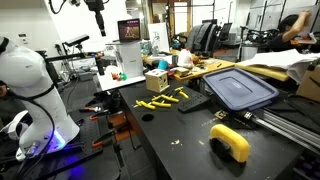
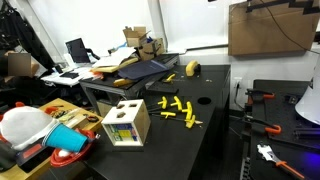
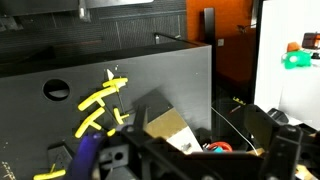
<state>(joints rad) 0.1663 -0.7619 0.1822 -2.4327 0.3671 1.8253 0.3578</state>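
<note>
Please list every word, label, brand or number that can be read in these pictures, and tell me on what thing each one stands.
No text can be read in any view.
The screen is lit, but what it shows is too blurred to read.
The wooden box has a colourful printed label on its side, too small to read; the yellow pieces and the blue lid show no print.

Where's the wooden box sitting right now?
In an exterior view the wooden box sits on the black table near its edge, just beside the scattered yellow pieces.
</note>
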